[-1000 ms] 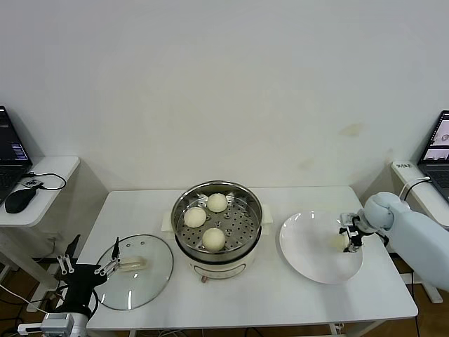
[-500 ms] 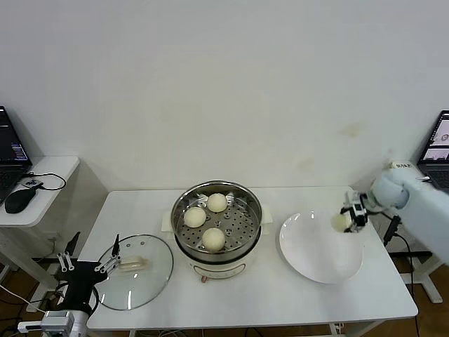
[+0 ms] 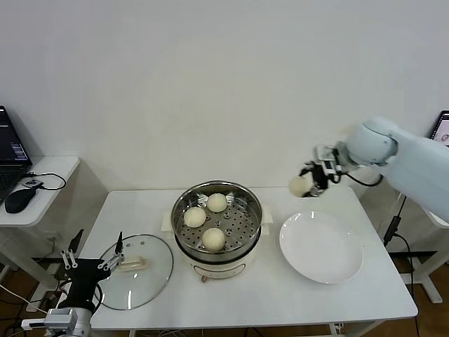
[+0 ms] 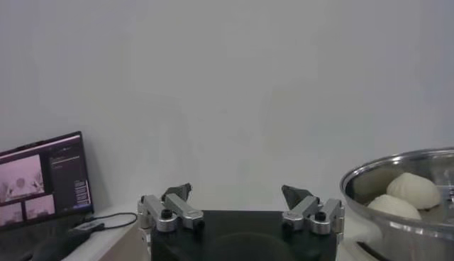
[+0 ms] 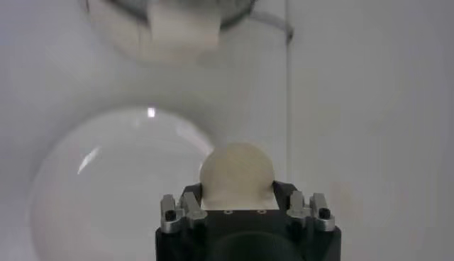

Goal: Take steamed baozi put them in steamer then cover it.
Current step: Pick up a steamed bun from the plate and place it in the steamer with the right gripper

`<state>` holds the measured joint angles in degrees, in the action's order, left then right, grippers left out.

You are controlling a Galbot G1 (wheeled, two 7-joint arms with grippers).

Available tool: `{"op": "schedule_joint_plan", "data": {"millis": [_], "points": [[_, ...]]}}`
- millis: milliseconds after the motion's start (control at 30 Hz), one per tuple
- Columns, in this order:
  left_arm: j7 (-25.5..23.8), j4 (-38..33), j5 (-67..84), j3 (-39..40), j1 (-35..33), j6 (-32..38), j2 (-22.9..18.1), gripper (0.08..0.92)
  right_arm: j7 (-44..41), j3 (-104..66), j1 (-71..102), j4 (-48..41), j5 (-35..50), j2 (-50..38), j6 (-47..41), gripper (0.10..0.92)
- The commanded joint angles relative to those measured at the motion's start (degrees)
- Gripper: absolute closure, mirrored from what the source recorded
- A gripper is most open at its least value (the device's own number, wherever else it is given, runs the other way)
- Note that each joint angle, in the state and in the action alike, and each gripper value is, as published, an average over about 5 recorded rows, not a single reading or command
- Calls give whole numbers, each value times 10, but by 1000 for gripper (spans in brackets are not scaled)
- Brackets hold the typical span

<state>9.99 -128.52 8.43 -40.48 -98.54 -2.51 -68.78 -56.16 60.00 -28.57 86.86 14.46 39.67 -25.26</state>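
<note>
My right gripper (image 3: 306,184) is shut on a cream-white baozi (image 3: 299,186) and holds it in the air above the table, between the steamer (image 3: 217,226) and the white plate (image 3: 321,247). The held baozi shows in the right wrist view (image 5: 236,174). Three baozi (image 3: 213,239) lie on the steamer's perforated tray. The glass cover (image 3: 133,270) with its cream handle lies flat on the table left of the steamer. My left gripper (image 3: 90,265) is open, parked at the table's front left corner beside the cover; its fingers (image 4: 174,206) stand wide apart.
The white plate is bare. A side table with a laptop (image 3: 10,151) and a mouse (image 3: 19,200) stands at the far left. Another laptop (image 3: 443,130) sits at the far right. The steamer rim shows in the left wrist view (image 4: 404,195).
My right gripper has lifted the baozi off the plate and carried it up and left toward the steamer. The left arm has not moved.
</note>
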Motion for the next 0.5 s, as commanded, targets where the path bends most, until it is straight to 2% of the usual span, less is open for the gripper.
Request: {"op": "schedule_joint_plan", "data": {"millis": [33, 233, 500], "points": [[1, -1, -1, -1, -1, 2, -3, 177, 93, 94, -70, 28, 166, 140, -99, 389], [2, -6, -1, -6, -8, 3, -10, 177, 136, 101, -19, -4, 161, 204, -140, 389], [2, -9, -1, -9, -11, 5, -15, 177, 158, 99, 41, -29, 147, 226, -162, 389]]}}
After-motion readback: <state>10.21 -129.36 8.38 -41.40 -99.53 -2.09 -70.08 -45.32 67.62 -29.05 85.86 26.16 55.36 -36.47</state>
